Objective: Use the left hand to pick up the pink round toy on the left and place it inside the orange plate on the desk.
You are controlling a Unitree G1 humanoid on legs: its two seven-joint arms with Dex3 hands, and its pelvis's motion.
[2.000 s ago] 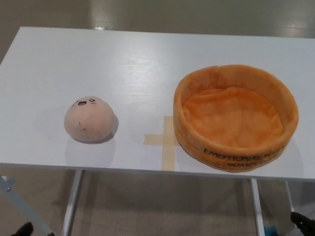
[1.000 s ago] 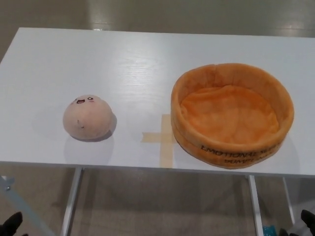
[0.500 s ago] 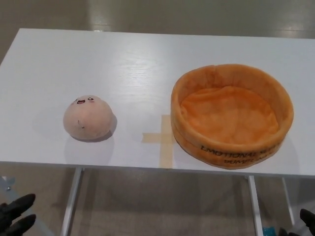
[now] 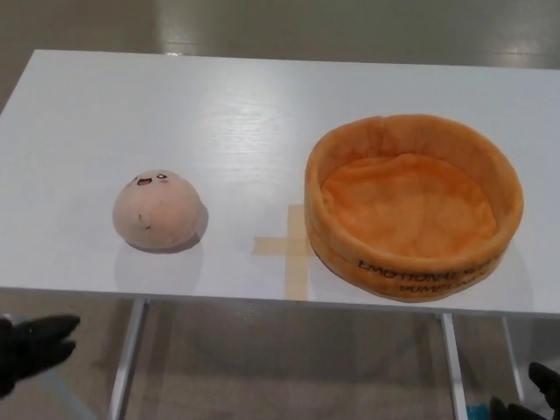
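Note:
A pink round toy (image 4: 157,209) with a small drawn face sits on the left part of the white desk (image 4: 219,114). To its right stands the orange plush plate (image 4: 412,206), round with a raised rim and nothing inside. My left hand (image 4: 35,346) shows at the bottom left, below the desk's front edge, its fingers apart and holding nothing. Only a dark tip of my right hand (image 4: 541,389) shows at the bottom right corner.
A cross of tan tape (image 4: 291,249) is stuck on the desk between the toy and the plate. Metal desk legs (image 4: 127,359) run down below the front edge, over a beige floor.
My left hand has risen from the bottom left corner and reaches further into the picture. The toy and the plate have not moved.

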